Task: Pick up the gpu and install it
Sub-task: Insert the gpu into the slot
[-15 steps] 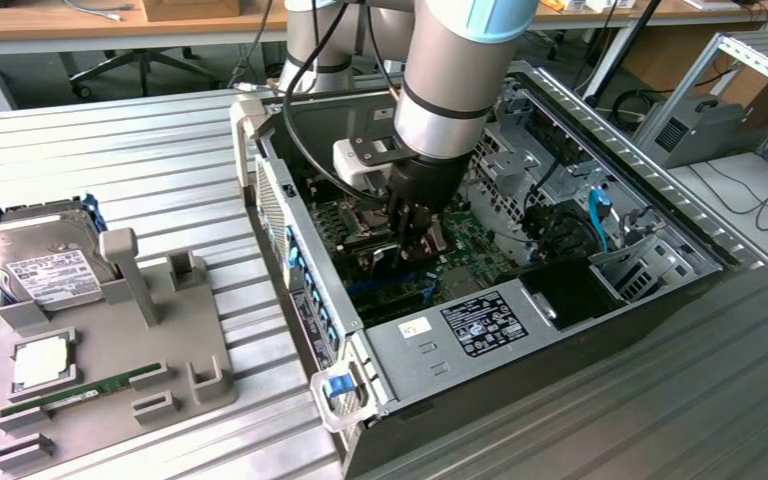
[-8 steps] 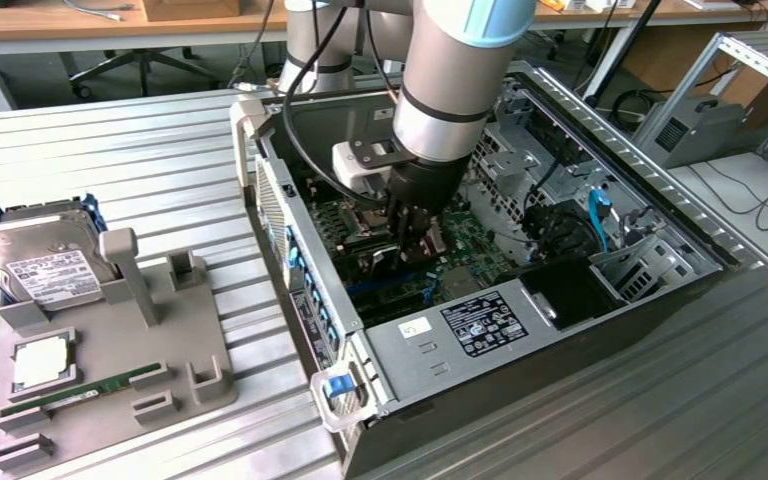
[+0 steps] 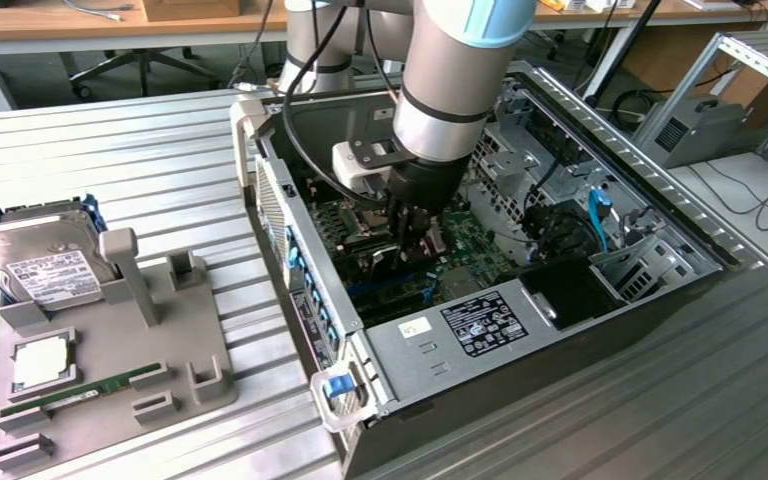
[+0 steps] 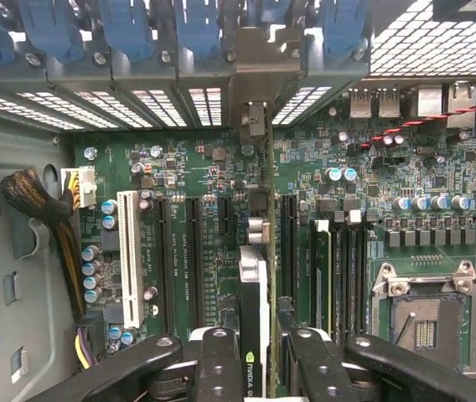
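My gripper [image 3: 411,225] is deep inside the open computer case [image 3: 398,345], low over the green motherboard [image 4: 204,167]. It is shut on the gpu [image 4: 253,276], which the wrist view shows edge-on as a thin upright card running from between my fingers [image 4: 219,364] to the rear slot openings. The card's metal end bracket [image 4: 256,117] reaches the case's back wall. The card stands in line with the long black expansion slots [image 4: 194,251], between two of them. In the exterior view the gpu [image 3: 408,255] is a dark shape under the gripper, mostly hidden by it.
Blue slot latches [image 4: 121,25] line the case's rear wall. A white slot [image 4: 131,260], a cable bundle [image 4: 33,197] and the CPU socket [image 4: 426,318] flank the card. At the exterior view's left, a grey fixture [image 3: 117,370] holds a hard drive [image 3: 44,265], a chip [image 3: 40,362] and a memory stick [image 3: 84,392].
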Controlling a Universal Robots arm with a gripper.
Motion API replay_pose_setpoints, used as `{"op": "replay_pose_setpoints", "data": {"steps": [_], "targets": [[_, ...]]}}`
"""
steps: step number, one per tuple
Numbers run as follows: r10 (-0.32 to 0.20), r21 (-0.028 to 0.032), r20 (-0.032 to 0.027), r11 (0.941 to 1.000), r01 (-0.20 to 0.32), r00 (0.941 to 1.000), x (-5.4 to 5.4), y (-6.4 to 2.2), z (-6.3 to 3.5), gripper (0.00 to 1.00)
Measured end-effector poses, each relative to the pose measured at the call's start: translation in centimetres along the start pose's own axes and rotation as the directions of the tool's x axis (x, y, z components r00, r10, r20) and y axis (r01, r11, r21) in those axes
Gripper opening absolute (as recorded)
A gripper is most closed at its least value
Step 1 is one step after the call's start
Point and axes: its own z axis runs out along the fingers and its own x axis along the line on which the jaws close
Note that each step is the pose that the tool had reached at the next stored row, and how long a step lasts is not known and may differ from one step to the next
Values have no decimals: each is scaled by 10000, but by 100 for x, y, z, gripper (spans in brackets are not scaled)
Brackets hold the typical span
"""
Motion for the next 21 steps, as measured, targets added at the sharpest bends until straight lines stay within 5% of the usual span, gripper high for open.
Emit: {"op": "replay_pose_setpoints", "data": {"steps": [21], "targets": [[0, -1, 24, 10000, 0, 10000, 2, 57, 24, 27]]}}
